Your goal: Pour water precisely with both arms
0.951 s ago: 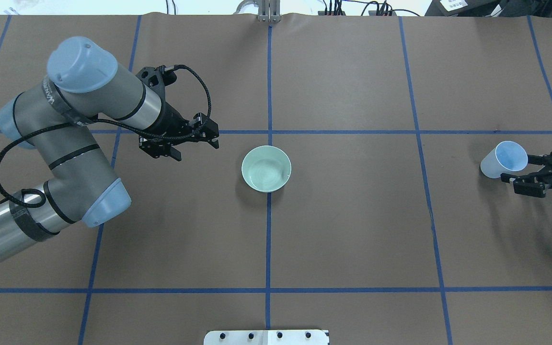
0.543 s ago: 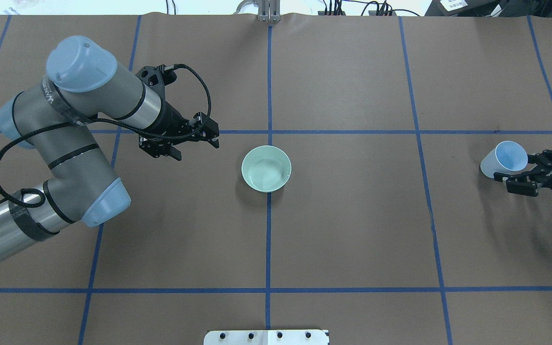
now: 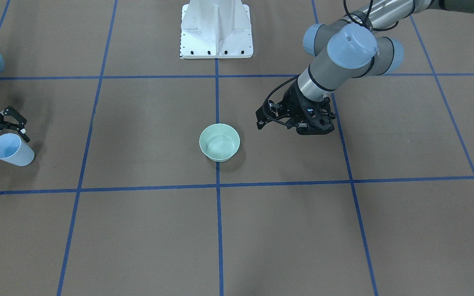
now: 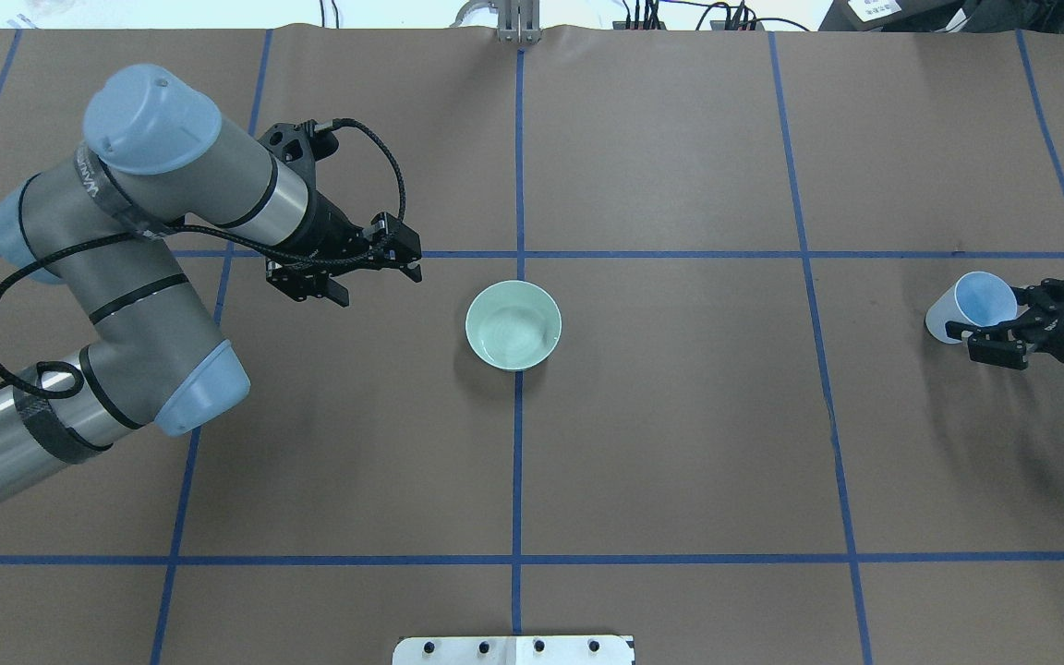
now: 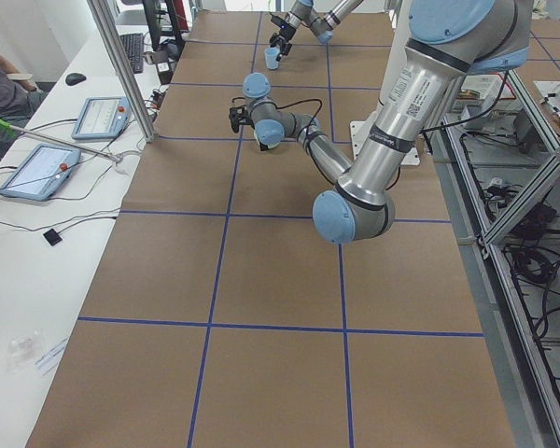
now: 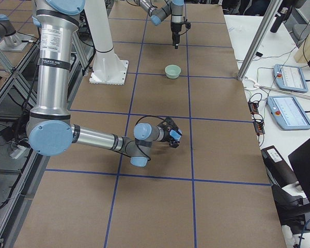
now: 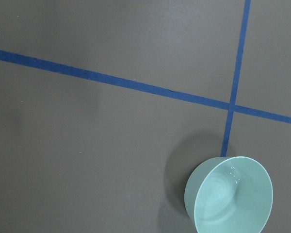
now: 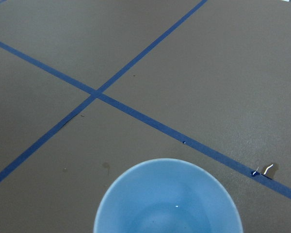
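White ROBOTIQ lettering on the black body of the right gripper (image 3: 5, 144), far left of the front-facing view. Dark brand lettering along the grey wrist of the left arm (image 4: 139, 305), upper left of the overhead view, upside down, only UNIV legible. Black print on the silver tube of the right arm (image 6: 51, 77), upper left of the right-side view, too small to read.

Left arm (image 4: 153, 231): grey and silver tubes, light blue joint caps, a black cable looped alongside. It enters from the left side of the desk (image 4: 680, 443), elbow bent, wrist pointing down.

Left hand (image 4: 380, 286): black, fingers spread with nothing between them, raised off the desk near its centre.

Right arm (image 6: 93, 138): low, reaching to the desk's right end.

Right hand (image 4: 989, 312): fingers stand either side of a blue cup (image 4: 980, 297); contact not determinable.
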